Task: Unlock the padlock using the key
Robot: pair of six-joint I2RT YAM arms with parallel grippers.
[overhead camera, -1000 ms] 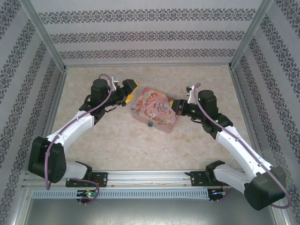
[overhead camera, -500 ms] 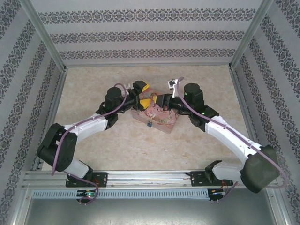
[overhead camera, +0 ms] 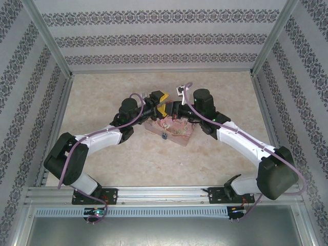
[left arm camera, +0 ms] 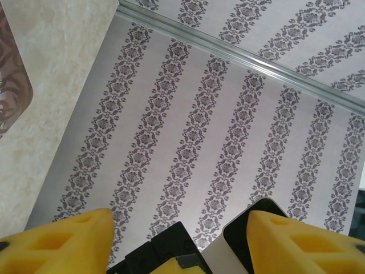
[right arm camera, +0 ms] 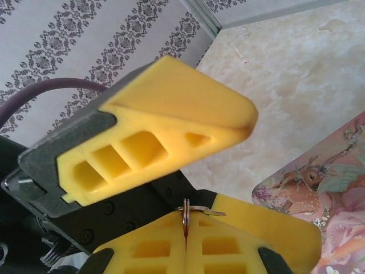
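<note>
The tiny blue padlock [overhead camera: 164, 136] hangs at the near edge of the decorated pink tin [overhead camera: 178, 131]. Above the tin's far side the two grippers meet. My right gripper [right arm camera: 185, 221] is shut on the key [right arm camera: 210, 213], pinching its thin metal ring [right arm camera: 185, 212] between the pads. My left gripper [overhead camera: 162, 102] is open. One of its yellow fingers [right arm camera: 159, 128] stands above the ring and the other [right arm camera: 268, 225] beside it, neither clearly touching it. In the left wrist view the left gripper [left arm camera: 179, 221] frames the right gripper's tip [left arm camera: 171, 260].
The tin's corner [left arm camera: 10, 85] shows at the left edge of the left wrist view, and its deer picture [right arm camera: 319, 188] at the right of the right wrist view. Patterned walls [overhead camera: 164, 38] enclose the beige table [overhead camera: 128, 159] on three sides.
Both arms have swung inward and met above the tin's far side. The left gripper's fingers have narrowed around the right gripper's tip, which stays shut on the key.
</note>
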